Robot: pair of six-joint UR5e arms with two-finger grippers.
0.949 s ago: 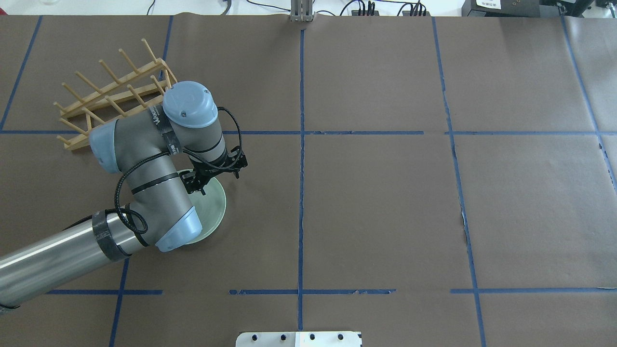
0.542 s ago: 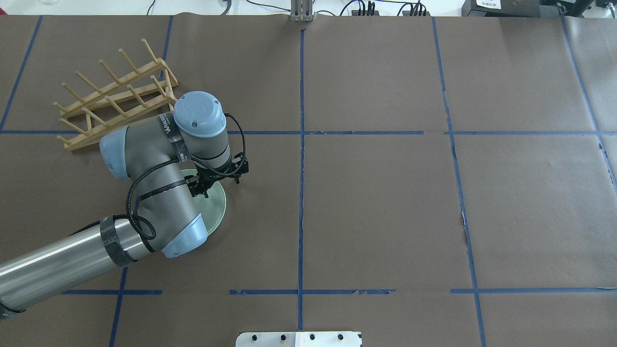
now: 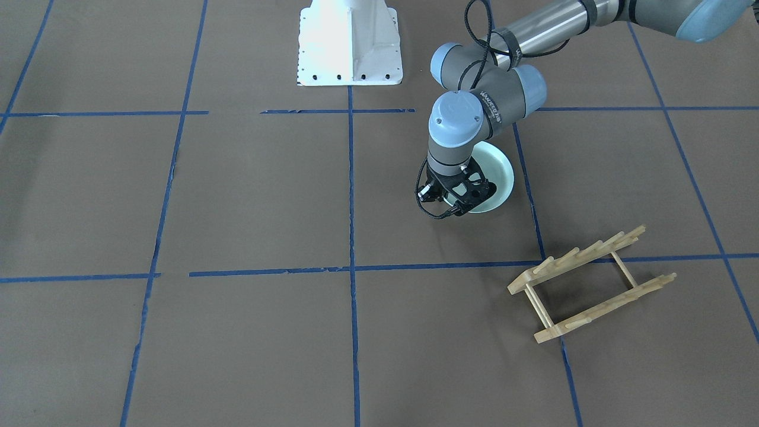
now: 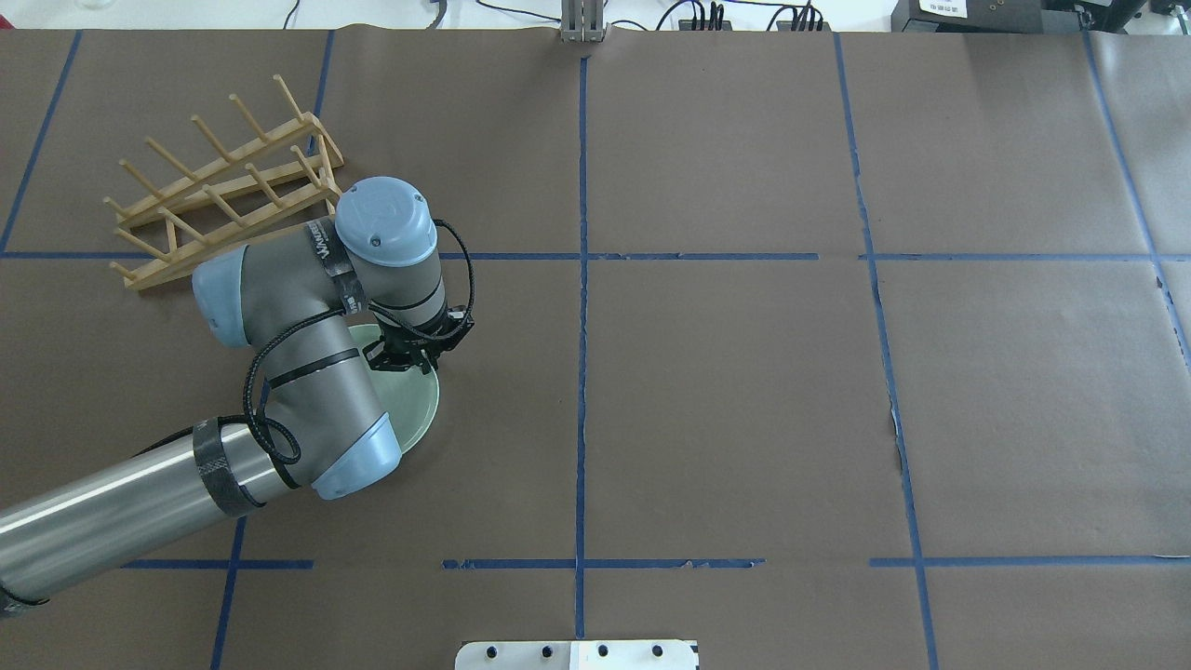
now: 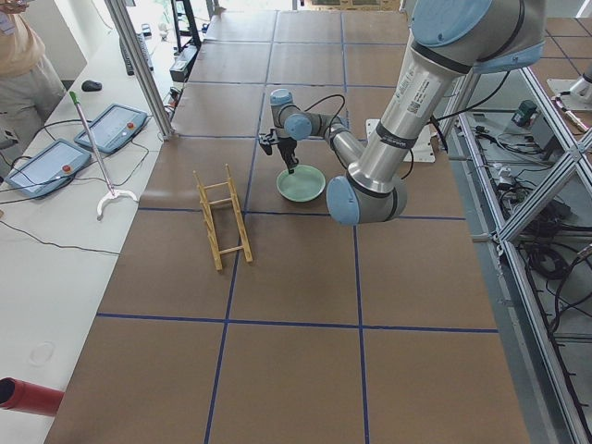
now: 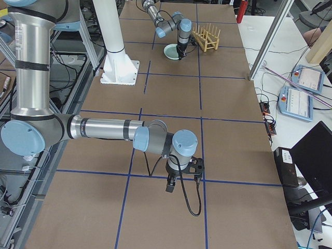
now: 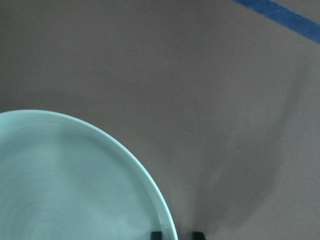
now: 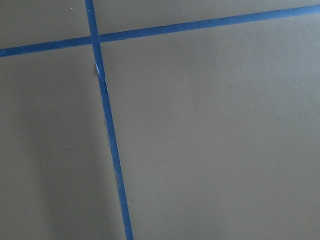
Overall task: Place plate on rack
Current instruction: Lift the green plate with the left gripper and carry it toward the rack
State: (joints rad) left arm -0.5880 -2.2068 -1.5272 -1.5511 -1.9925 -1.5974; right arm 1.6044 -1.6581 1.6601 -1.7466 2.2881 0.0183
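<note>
The pale mint-green plate [image 4: 421,407] lies flat on the brown table; it also shows in the front view [image 3: 497,171] and fills the lower left of the left wrist view [image 7: 75,190]. My left gripper [image 4: 409,365] points down at the plate's far rim. In the left wrist view [image 7: 177,235] one fingertip stands on each side of the rim, with a small gap at the outer one. The wooden rack [image 4: 223,181] stands upright at the far left, apart from the plate. My right gripper [image 6: 181,184] hangs over bare table far from both; it is open.
The white robot base [image 3: 350,44] stands at the table's near edge. Blue tape lines [image 4: 582,279] divide the brown table cover. The left arm's elbow [image 4: 279,279] hangs beside the plate, on the side away from the rack. Control pendants [image 5: 37,166] lie on a side table.
The left arm came slightly toward me and stopped over the plate's far rim. The gripper then turned and came down onto the rim. The plate and the rack have not moved.
</note>
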